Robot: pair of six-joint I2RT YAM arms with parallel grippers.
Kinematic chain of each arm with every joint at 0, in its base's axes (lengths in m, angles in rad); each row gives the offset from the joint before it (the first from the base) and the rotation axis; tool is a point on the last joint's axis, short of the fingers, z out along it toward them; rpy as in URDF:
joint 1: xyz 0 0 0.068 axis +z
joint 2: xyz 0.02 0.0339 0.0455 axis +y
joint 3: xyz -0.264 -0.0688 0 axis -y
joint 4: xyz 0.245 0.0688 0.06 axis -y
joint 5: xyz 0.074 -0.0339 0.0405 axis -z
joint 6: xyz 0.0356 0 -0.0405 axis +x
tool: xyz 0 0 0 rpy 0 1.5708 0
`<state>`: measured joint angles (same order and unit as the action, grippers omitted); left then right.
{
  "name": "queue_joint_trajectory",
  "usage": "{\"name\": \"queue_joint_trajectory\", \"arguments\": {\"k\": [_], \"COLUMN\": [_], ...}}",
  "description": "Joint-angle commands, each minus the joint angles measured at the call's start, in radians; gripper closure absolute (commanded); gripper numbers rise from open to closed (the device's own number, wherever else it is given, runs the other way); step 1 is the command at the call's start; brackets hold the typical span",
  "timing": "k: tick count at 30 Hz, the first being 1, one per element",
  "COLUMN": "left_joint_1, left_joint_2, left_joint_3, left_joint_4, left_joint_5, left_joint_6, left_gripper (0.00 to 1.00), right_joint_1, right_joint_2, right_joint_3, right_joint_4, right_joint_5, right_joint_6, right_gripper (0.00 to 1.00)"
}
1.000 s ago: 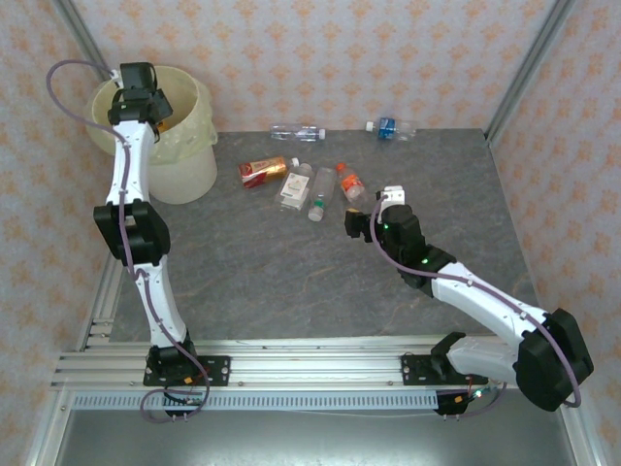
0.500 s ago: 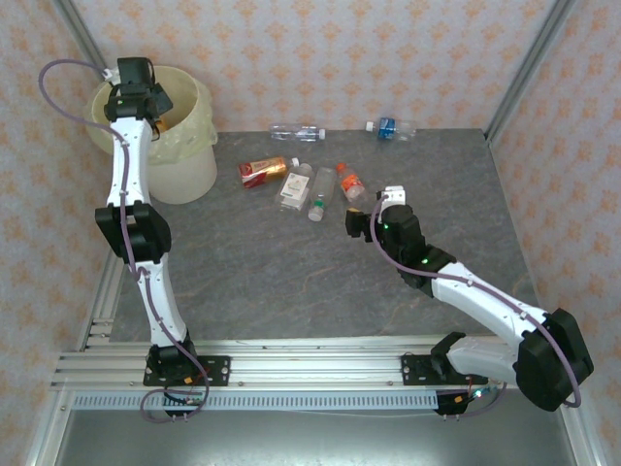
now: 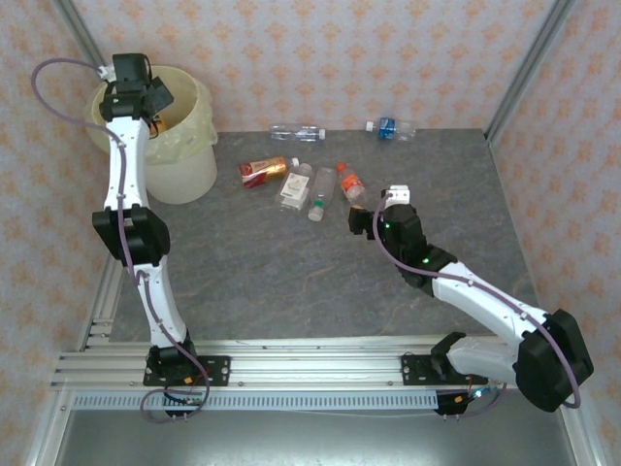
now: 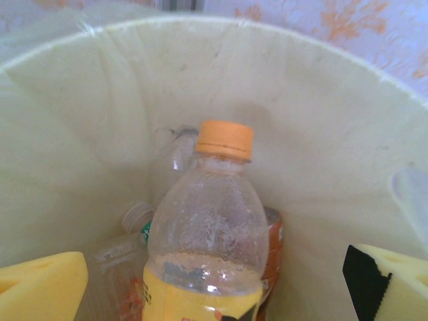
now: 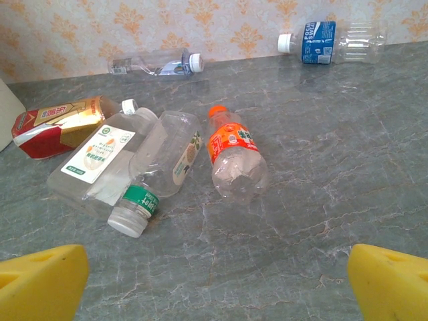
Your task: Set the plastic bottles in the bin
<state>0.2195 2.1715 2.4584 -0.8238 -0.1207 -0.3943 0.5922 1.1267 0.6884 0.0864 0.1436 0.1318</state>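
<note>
Cream-white round bin (image 4: 321, 134), pale bag-lined, holding orange-capped clear bottle (image 4: 207, 227), standing free between wide-spread left hand (image 4: 214, 284) pads. Right hand (image 5: 217, 281), equally spread, hovering over grey desk (image 5: 321, 200) near orange-labelled bottle (image 5: 235, 157). Risk: off-centre pinch sending round body rolling, knocking green-capped neighbour (image 5: 170, 150).

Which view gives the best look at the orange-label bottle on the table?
Right wrist. The orange-label bottle lies close and unobstructed, base toward the camera, orange cap and label print visible. Top external shows it small, on the table just beyond the right gripper; colours read, label detail doesn't.
</note>
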Motion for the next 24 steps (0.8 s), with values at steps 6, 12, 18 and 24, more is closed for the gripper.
{"name": "queue_joint_trajectory", "arguments": {"k": [6,12,18,24], "left_joint_1": [-0.015,-0.069,-0.222,-0.391], "left_joint_2": [-0.142,-0.291,-0.409,-0.467], "left_joint_3": [0.007,-0.169,-0.282,-0.383], "left_joint_4": [-0.066,0.03,0.094,0.098], "left_joint_5": [0.134,0.191,0.194,0.179], "left_joint_6": [-0.102,-0.121,-0.04,0.041], "left_gripper": [0.0,0.0,0.0,0.0], "right_joint_1": [-0.012,-0.022,-0.027,-0.033], "right_joint_2": [-0.038,-0.042,-0.047,-0.051], "right_joint_3": [-0.014,-0.018,-0.023,-0.02], "right_joint_4": [0.026,0.023,0.021,0.004], "right_joint_5": [0.059,0.06,0.059,0.062], "right_joint_6": [0.029,0.042,0.052,0.058], "right_gripper": [0.01,0.01,0.01,0.01]}}
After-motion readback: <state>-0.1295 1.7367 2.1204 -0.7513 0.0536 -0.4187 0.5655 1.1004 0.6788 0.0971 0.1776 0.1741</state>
